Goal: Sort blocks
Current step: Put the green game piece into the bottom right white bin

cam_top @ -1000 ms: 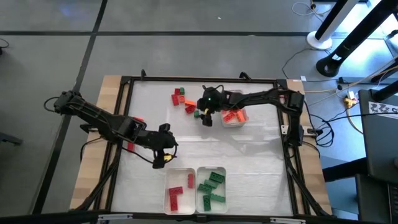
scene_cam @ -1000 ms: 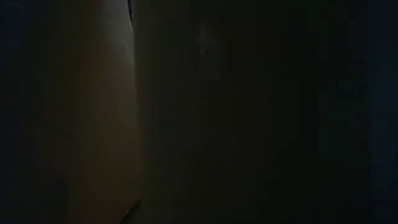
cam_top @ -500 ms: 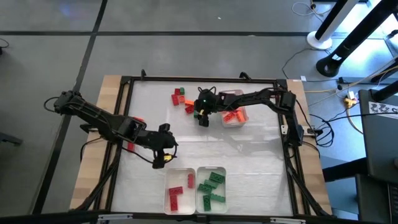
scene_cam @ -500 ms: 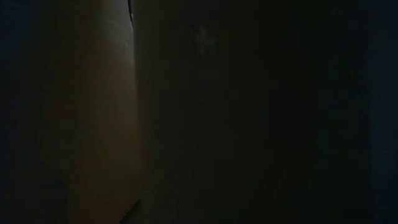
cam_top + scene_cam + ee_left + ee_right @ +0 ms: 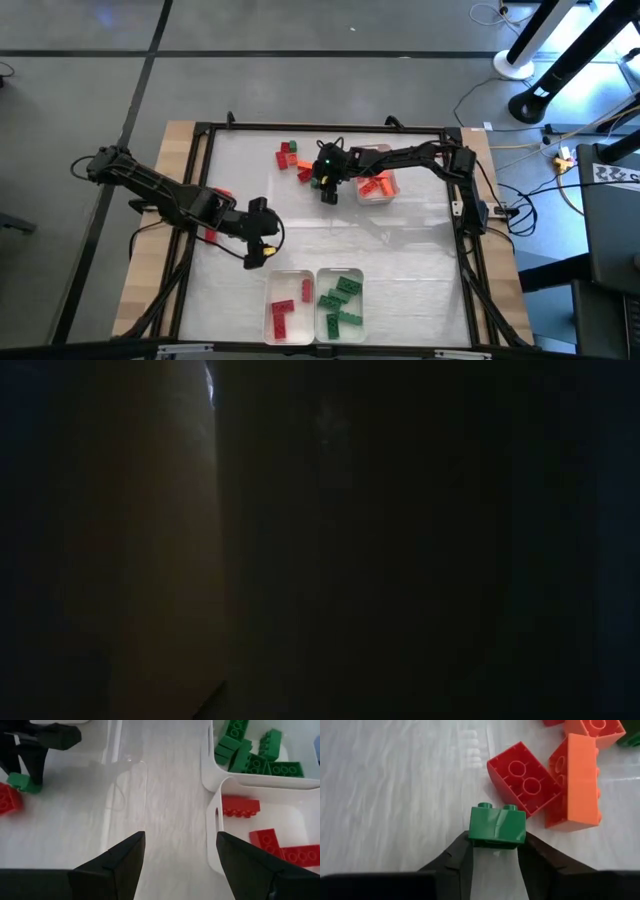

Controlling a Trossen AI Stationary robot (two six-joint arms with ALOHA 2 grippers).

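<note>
White table top (image 5: 400,250) framed by a black rail fills the middle of the high view, with grey floor around it; the low view is dark and shows nothing usable. Taking the orange tray (image 5: 378,186) near the far rail as the landmark, most of the surface between it and the near edge lies bare, giving both arms open room.

The right arm reaches from the right rail past the orange tray, its right gripper (image 5: 495,851) down at the table just left of that tray. Its jaws are pinched on a small green block (image 5: 497,826), one finger on each side, at the edge of the loose pile. In the right wrist view a red block (image 5: 522,777) and an orange block (image 5: 575,780) lie just beyond it, touching each other. More loose blocks (image 5: 290,156) sit farther left of the orange tray.

The left arm stretches from the left rail toward the middle, well nearer the front edge than the orange tray. The left gripper (image 5: 180,855) hangs with its jaws wide apart and holds nothing.

Orange pieces lie in the orange tray. Toward the near edge stand two trays side by side: the red tray (image 5: 216,820) holding red bricks, the green tray (image 5: 206,755) holding green ones.
</note>
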